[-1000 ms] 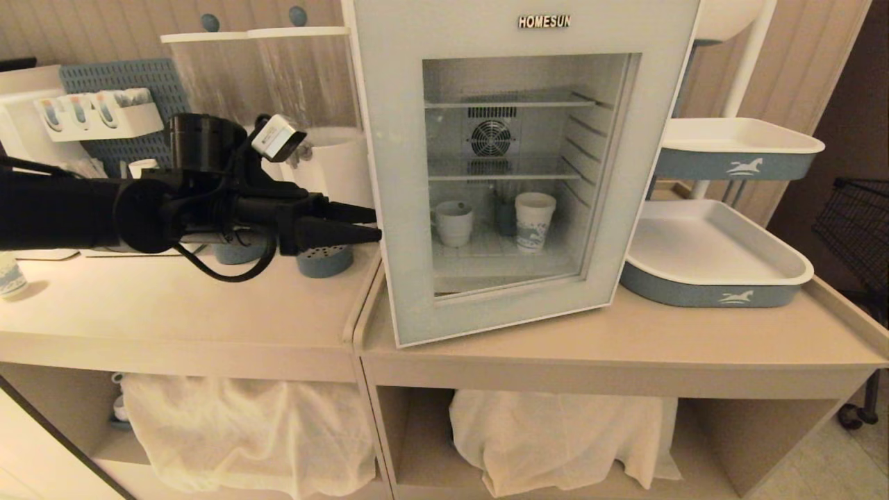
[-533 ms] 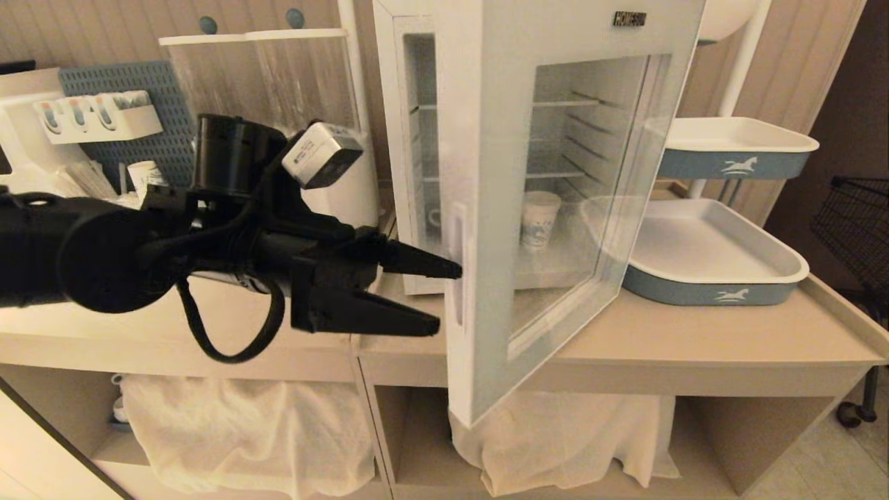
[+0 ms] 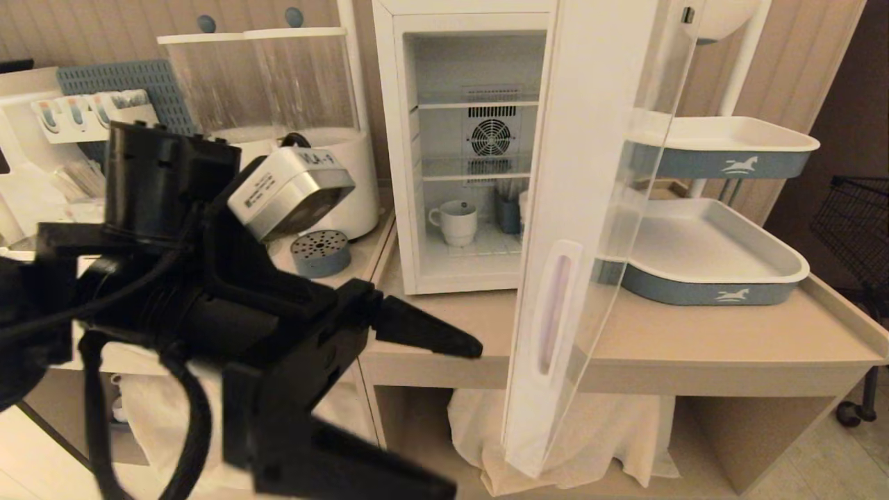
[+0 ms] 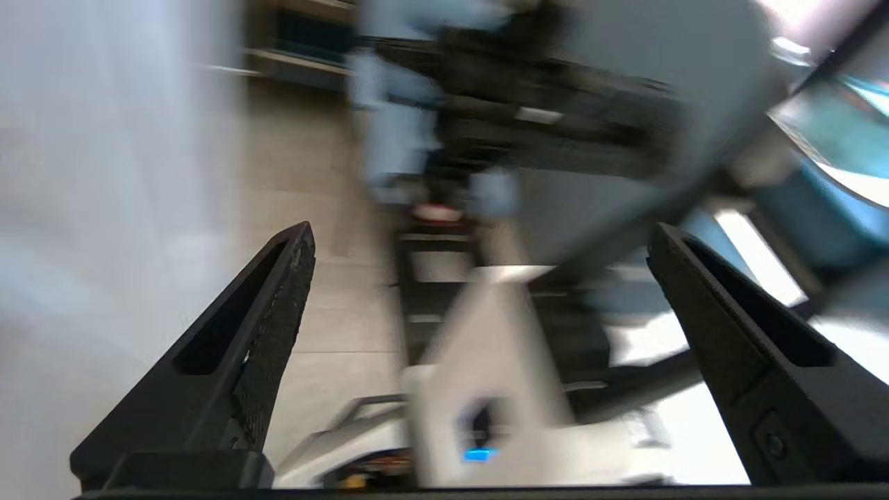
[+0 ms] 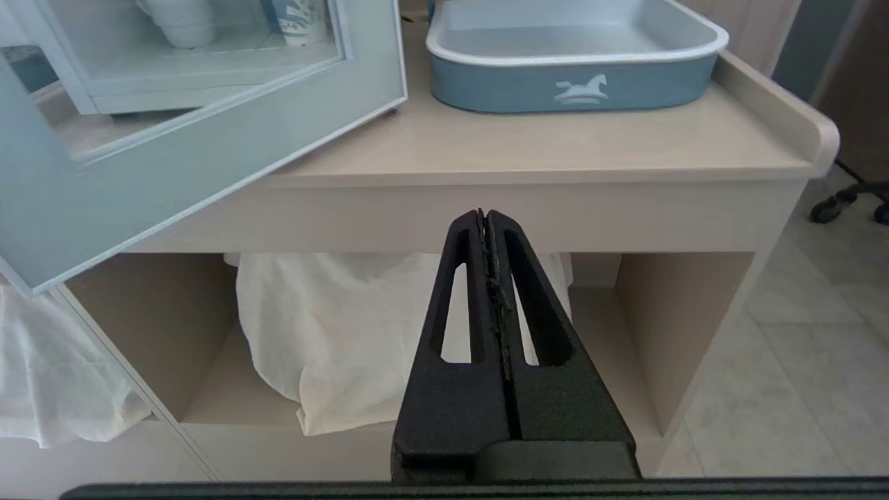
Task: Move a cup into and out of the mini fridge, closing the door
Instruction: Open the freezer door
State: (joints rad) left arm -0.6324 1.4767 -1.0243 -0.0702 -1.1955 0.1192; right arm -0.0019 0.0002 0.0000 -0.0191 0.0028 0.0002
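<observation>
White squat cup point(image 3: 456, 222), loop handle, upright.

Mini fridge point(image 3: 479, 139) stands on counter point(image 3: 694, 340), toward the back. Door point(image 3: 590, 229) swung wide open, hinged on the fridge's right side, its free edge out past the counter's front. Cup point(image 3: 455, 222) on the fridge's bottom shelf, left part; a small holder point(image 3: 508, 212) just right of it and further back. 2 trays point(image 3: 715, 264) right of the fridge, 1 above the other. Left of the fridge: a round canister point(image 3: 292, 132), with a perforated disc point(image 3: 320, 251) before it. Cloths point(image 3: 555, 437) lie in the open shelf under the counter.
</observation>
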